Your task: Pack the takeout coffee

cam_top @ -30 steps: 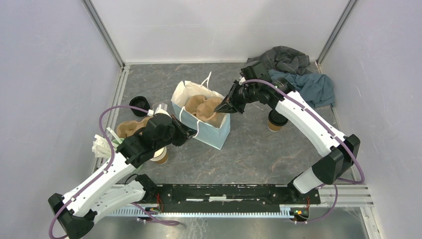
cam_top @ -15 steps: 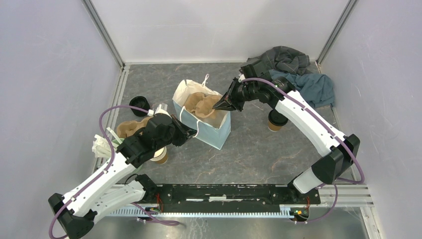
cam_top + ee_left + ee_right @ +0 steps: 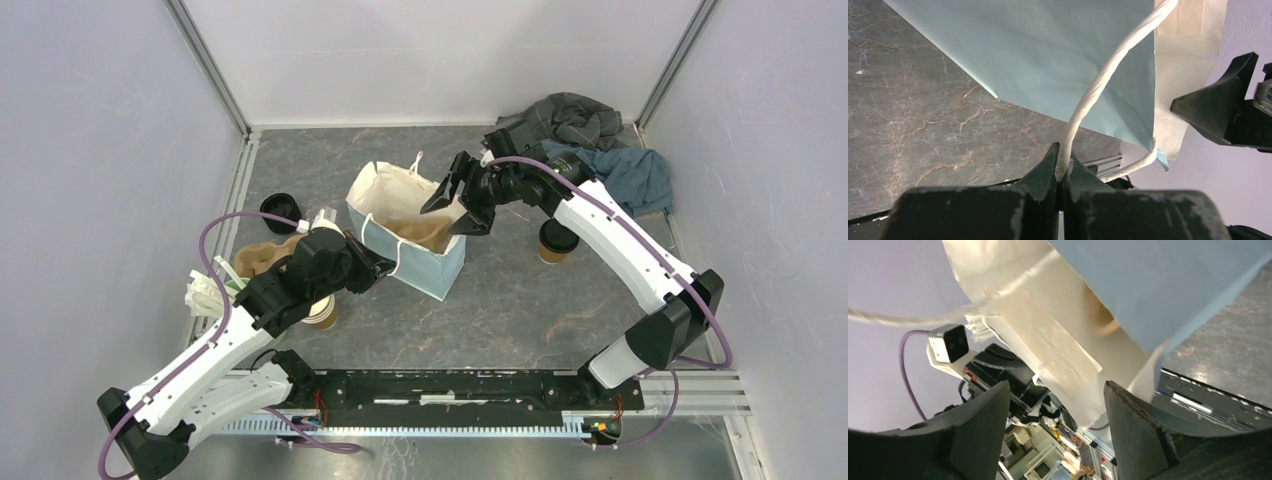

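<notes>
The takeout coffee (image 3: 555, 242), a brown cup with a black lid, stands on the table right of the pale blue paper bag (image 3: 428, 268), partly hidden under my right arm. My right gripper (image 3: 448, 211) hangs open over the bag's right end, nothing between its fingers. A brown cardboard carrier (image 3: 421, 232) lies inside the bag. In the right wrist view the open gripper (image 3: 1057, 387) looks past the bag's cream inside (image 3: 1048, 340). My left gripper (image 3: 384, 263) is shut on the bag's white rope handle (image 3: 1098, 85), pinched at the fingertips (image 3: 1062, 167).
A second cardboard carrier (image 3: 262, 255) and a brown cup (image 3: 322, 314) sit by my left arm. Black lids (image 3: 280, 210) lie further back on the left. Crumpled grey and blue cloths (image 3: 600, 150) fill the back right corner. Walls close the table on three sides.
My right gripper has opened and let go of the cardboard carrier, which now sits lower inside the bag. The left gripper still holds the handle, unmoved.
</notes>
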`<state>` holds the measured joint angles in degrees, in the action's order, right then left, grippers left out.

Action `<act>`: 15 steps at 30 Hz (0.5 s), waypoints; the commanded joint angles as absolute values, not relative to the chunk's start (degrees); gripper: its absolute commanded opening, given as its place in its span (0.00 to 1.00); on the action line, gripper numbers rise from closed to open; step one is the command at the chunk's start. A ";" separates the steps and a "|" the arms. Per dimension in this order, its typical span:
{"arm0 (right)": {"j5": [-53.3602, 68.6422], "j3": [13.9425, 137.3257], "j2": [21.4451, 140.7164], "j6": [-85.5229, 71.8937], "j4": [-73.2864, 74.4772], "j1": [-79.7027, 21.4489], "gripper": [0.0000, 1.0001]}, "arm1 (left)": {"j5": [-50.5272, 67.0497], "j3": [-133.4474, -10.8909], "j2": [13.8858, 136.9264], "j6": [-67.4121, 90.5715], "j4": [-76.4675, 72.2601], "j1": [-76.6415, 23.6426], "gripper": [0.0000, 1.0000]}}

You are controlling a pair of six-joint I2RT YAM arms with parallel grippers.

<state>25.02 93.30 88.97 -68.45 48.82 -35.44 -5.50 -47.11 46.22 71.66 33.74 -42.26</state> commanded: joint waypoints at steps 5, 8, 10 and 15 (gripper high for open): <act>26.87 97.62 82.18 -64.50 54.08 -34.42 0.85 | -6.25 -48.51 46.11 68.61 33.30 -42.46 0.03; 24.48 103.41 82.16 -59.55 57.69 -34.39 0.84 | -6.12 -49.73 46.91 68.05 34.97 -42.44 0.03; 22.53 108.98 83.57 -51.16 61.96 -34.23 0.84 | -6.05 -50.00 46.94 67.89 35.58 -42.45 0.03; 18.63 108.82 82.59 -28.71 58.73 -33.94 0.86 | -5.88 -51.30 46.81 67.78 37.17 -42.45 0.05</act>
